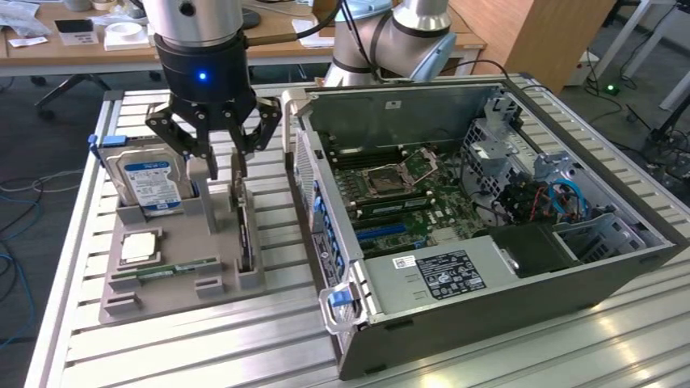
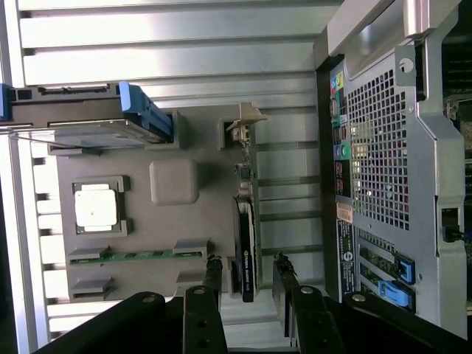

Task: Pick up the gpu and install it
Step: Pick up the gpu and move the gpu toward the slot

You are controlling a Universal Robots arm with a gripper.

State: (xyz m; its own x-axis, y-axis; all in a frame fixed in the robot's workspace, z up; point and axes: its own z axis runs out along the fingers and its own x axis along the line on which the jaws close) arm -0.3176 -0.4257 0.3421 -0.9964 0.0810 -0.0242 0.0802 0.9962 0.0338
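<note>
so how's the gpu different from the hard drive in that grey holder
The gpu is a thin dark card; the hard drive is a thick block with a blue and white label. The open gripper straddles the gpu, while the hard drive stands apart toward the exterior view's left. Both stand on edge in the grey holder.

No lettering can be read anywhere. The hard drive [image 1: 151,184] bears a blue label. The computer case [image 1: 485,323] bears a black sticker [image 1: 448,273].

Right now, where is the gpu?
On the exterior view's left, the gpu stands on edge in the grey holder, beside the computer case, below the open gripper.
</note>
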